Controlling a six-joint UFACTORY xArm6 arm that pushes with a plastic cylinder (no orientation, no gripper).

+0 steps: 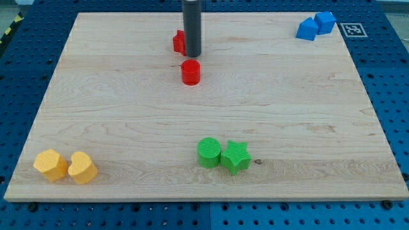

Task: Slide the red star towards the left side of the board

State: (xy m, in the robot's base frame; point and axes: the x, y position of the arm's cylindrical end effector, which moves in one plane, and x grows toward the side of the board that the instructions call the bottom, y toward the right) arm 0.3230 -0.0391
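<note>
Wooden table (128, 115), pale grain, rectangular, set on a blue perforated base (396, 96).

Yellow blocks, two, at the view's bottom left: a yellow hexagonal block (50, 164) touching a yellow heart-shaped block (82, 167) on its right.

Red block, partly hidden (178, 42), near the view's top, left of centre; only its left portion shows beside the rod, so its shape cannot be confirmed, though it stands where the red star would be.

Dark straight rod, the tool (192, 25), upright, entering from the view's top. It carries no jaws, so no open or shut state applies. My tip (192, 55) rests against the right side of the partly hidden red block and just above the red cylinder.

Red cylinder block (190, 72), just below my tip, apart from the hidden red block.

Green blocks, two, at the view's bottom centre: a green cylinder block (209, 153) touching a green star-shaped block (235, 157) on its right.

Blue blocks, two, at the view's top right corner: a blue angular block (307, 29) touching a blue cube (325, 22).

Printed marker tag (352, 29), black and white, just off the table's top right corner.
</note>
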